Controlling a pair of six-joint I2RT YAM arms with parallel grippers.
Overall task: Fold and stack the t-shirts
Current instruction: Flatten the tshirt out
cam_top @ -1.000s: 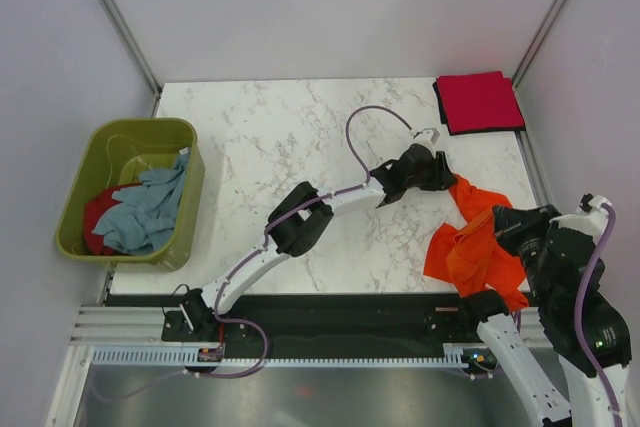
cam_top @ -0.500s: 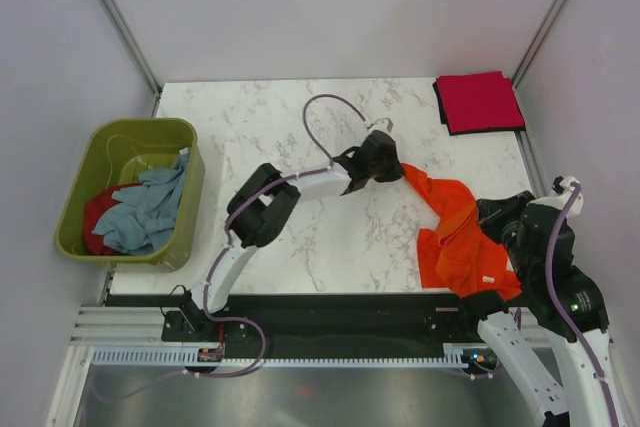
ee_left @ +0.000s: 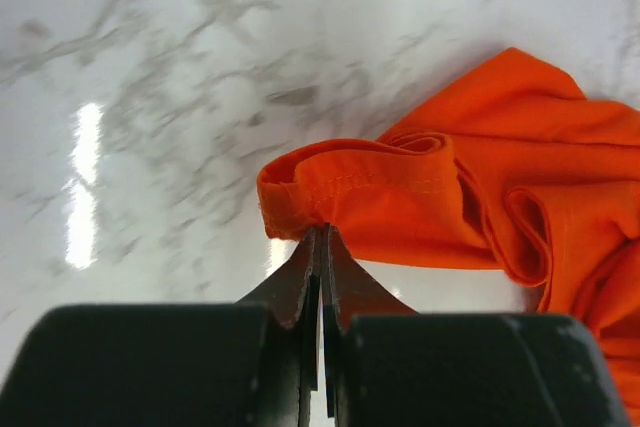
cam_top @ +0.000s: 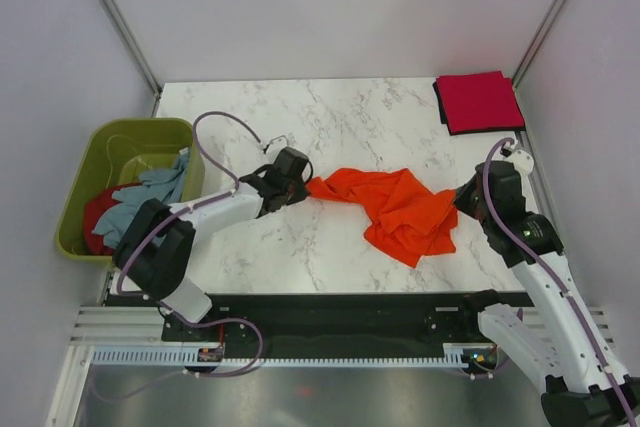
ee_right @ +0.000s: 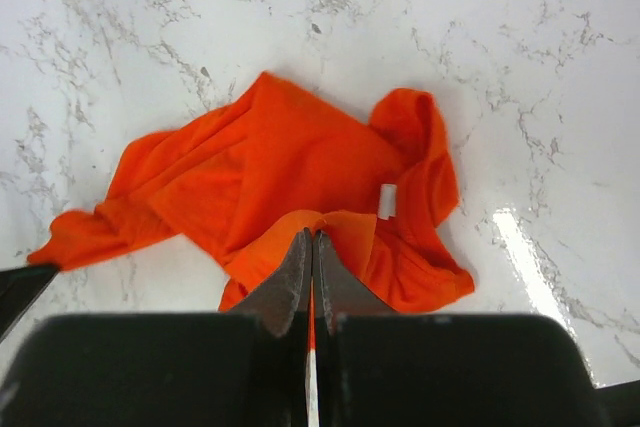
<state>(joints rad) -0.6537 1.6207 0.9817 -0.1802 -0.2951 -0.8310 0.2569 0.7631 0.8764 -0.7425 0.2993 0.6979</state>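
Evidently the orange t-shirt [cam_top: 395, 209] lies crumpled on the marble table [cam_top: 300, 117] between the two arms. The left gripper [ee_left: 320, 232] is clamped tight on a stitched hem at its left end and the right gripper [ee_right: 310, 237] is pinched closed on a fold at the opposite side, a two-ended hold that I judge is meant to draw the cloth out flat for folding. A folded red t-shirt [cam_top: 478, 101] sits at the far right corner, probably the base of the stack, while a grey-blue t-shirt [cam_top: 148, 209] and a second red t-shirt [cam_top: 96, 215] wait in the olive tub [cam_top: 140, 123] off the table's left edge, well apart from the work.
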